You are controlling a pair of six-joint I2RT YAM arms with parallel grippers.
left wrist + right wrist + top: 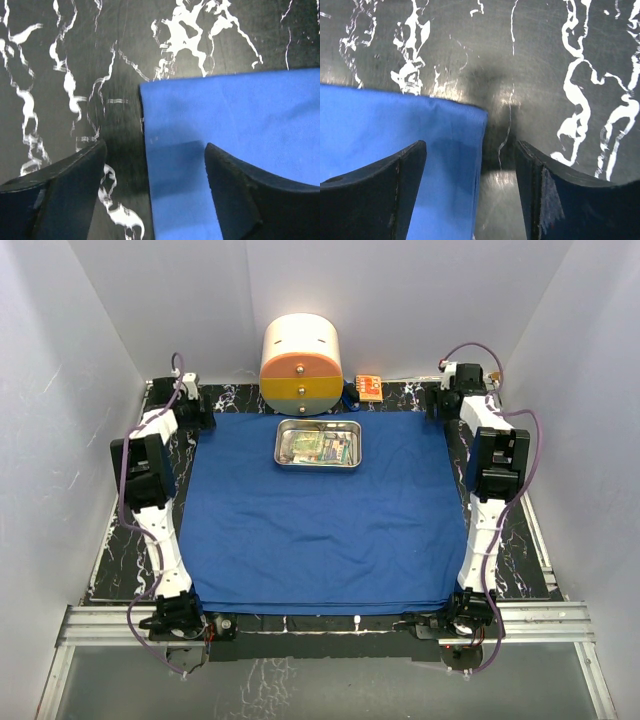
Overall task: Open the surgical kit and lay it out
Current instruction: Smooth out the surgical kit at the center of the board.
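**A:** Out to either side of the steel tray (279, 445), both arms are stretched long. Why so far?

**B:** Each sits over a far corner of the blue cloth (320, 540). The left gripper (155, 150) is at the corner left of the tray and the right gripper (470, 145) at the corner right of it. My guess is that corners are where a wrap gets pulled flat.

**A:** Are they holding those corners?

**B:** No. Both pairs of jaws stand well apart with nothing pinched. On each side one finger hangs over cloth and the other over the bare table (110, 560), and the cloth edge runs between them. Whether a fingertip brushes the fabric I cannot tell.

**A:** And the kit itself?

**B:** The cloth lies spread as a smooth square, reaching from the tray toward the arm bases. The tray rests on it close to its far edge, midway across. The small packets and tools (320, 445) are all heaped inside (too small to name singly). So the wrap looks opened, and I judge the contents are not yet laid out.

**A:** Pose?

**B:** Forearms run up past the tray's two sides, wrists bent downward, and the cameras look at the tabletop on a slant.
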